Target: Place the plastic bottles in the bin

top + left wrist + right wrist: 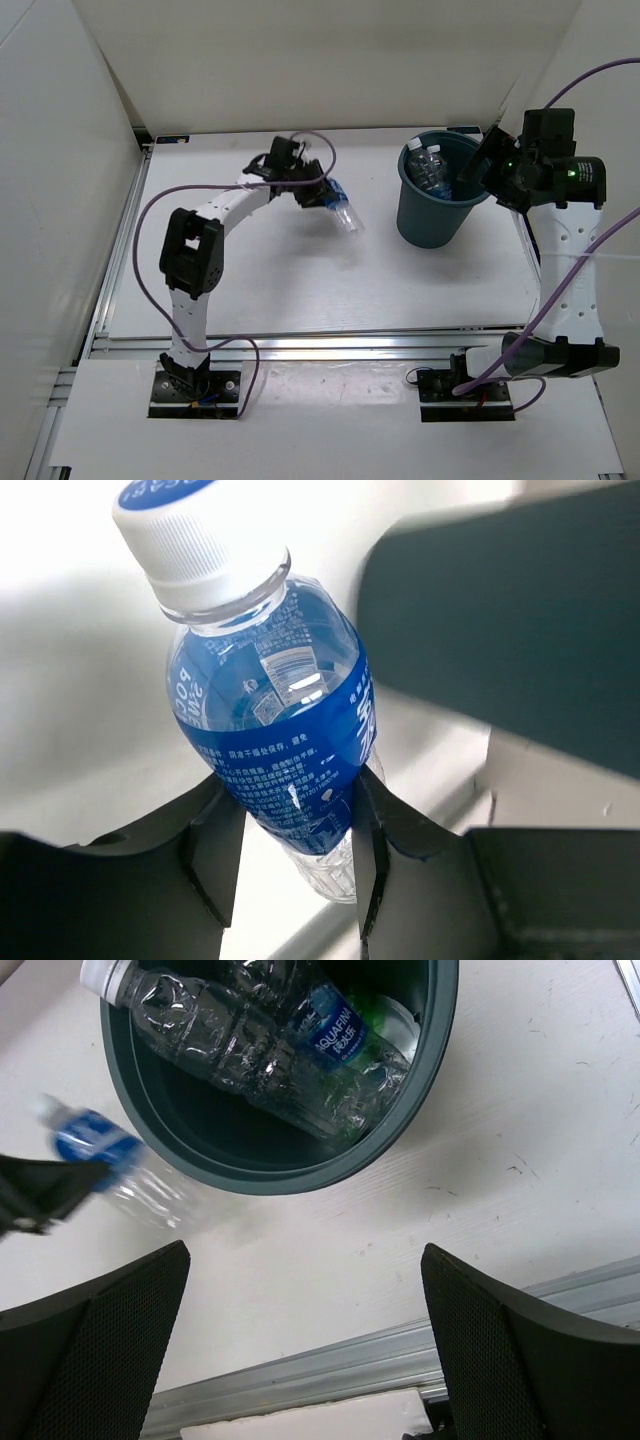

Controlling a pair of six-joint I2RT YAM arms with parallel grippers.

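Note:
My left gripper [328, 198] is shut on a clear plastic bottle [343, 212] with a blue label and white cap, left of the bin [430, 220]. In the left wrist view the fingers [215, 830] pinch the bottle [270, 700] at the lower edge of its label. The dark teal bin [300, 1175] holds several bottles: a clear one [200, 1015], one with a blue label [335, 1035] and a bit of green [365, 1005]. My right gripper [468, 178] hangs open over the bin's right rim, and nothing is between its fingers [305, 1260].
White walls close in the table at the back and both sides. An aluminium rail [330, 345] runs along the near edge. The held bottle [100, 1150] shows beside the bin's rim in the right wrist view. Purple cables [145, 250] loop off both arms.

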